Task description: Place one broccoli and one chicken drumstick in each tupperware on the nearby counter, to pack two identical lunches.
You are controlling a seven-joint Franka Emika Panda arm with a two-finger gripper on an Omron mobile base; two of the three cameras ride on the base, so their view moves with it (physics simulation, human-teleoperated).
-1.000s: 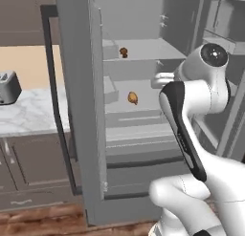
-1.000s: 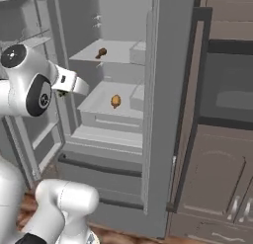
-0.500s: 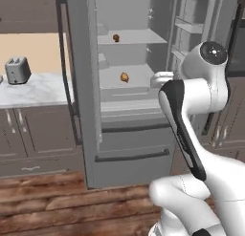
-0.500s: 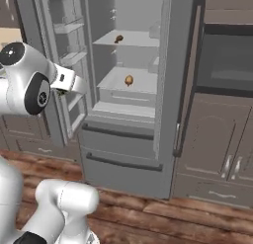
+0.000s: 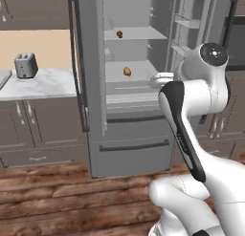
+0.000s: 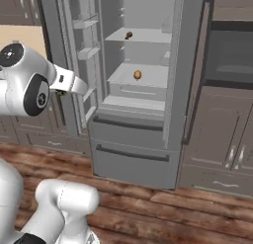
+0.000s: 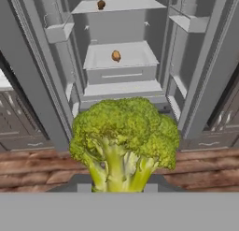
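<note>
Broccoli [image 7: 125, 141] sits upright, grasped between the fingers [image 7: 116, 185], stalk down; fingertips hidden behind stalk and crown. Floret bumpy green, stalk pale and ribbed. Beyond it, the open fridge [image 7: 121, 80]: golden-orange drumstick [image 7: 116, 55] on middle shelf, darker brown drumstick [image 7: 101, 4] on upper shelf. Marble table [image 5: 40, 84] left, carrying silver toaster [image 5: 26, 65]. Tupperware indistinct.

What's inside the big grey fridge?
Inside the open grey fridge, a dark brown drumstick lies on the upper shelf and a golden-orange one on the shelf below. The closed bottom drawer hides whatever is in it.
</note>
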